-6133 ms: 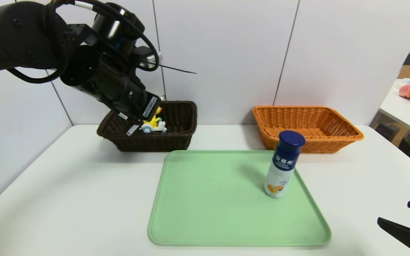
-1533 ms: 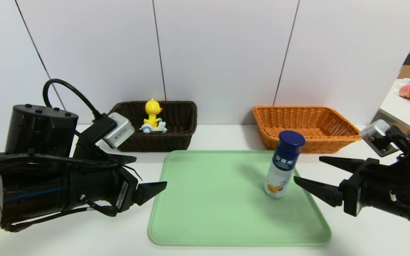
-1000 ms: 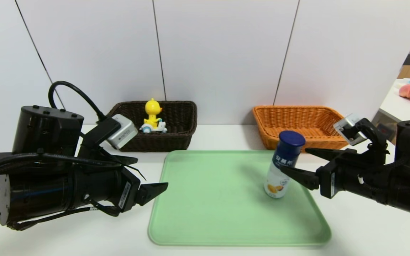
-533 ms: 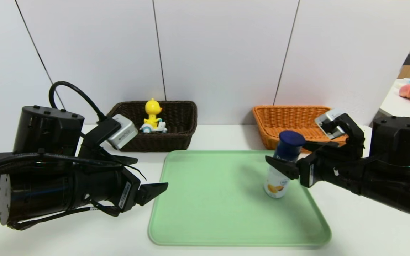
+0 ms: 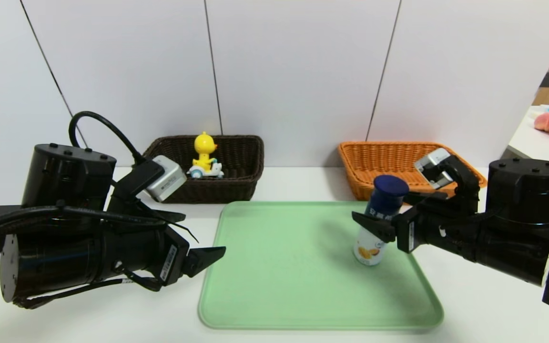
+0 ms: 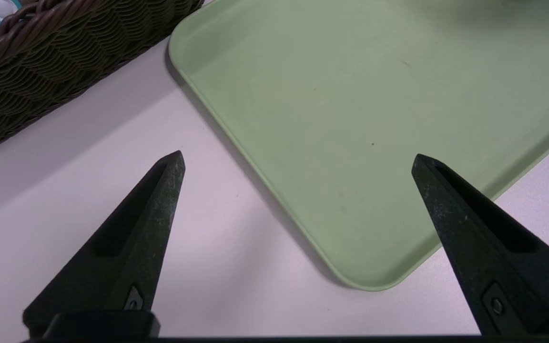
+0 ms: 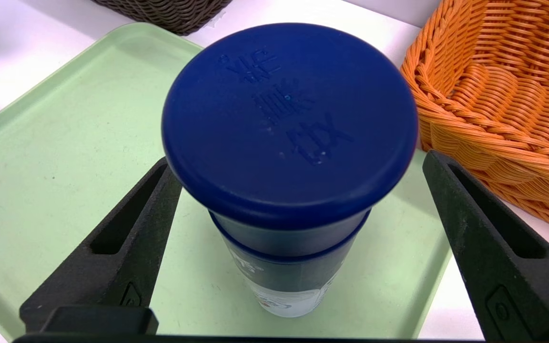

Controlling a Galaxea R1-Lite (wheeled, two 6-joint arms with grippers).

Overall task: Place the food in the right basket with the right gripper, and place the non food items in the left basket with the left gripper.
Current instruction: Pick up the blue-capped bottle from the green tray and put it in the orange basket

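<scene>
While our left gripper (image 5: 198,240) hangs spread and empty by the green tray's (image 5: 274,286) near left edge, our right gripper (image 5: 389,212) straddles the bottle (image 5: 378,224), fingers wide either side; it stands upright on the tray, white-bodied, navy-capped; beyond sit the brown basket (image 5: 236,183) and the orange basket (image 5: 398,162).

Bright even light, soft shadows
</scene>
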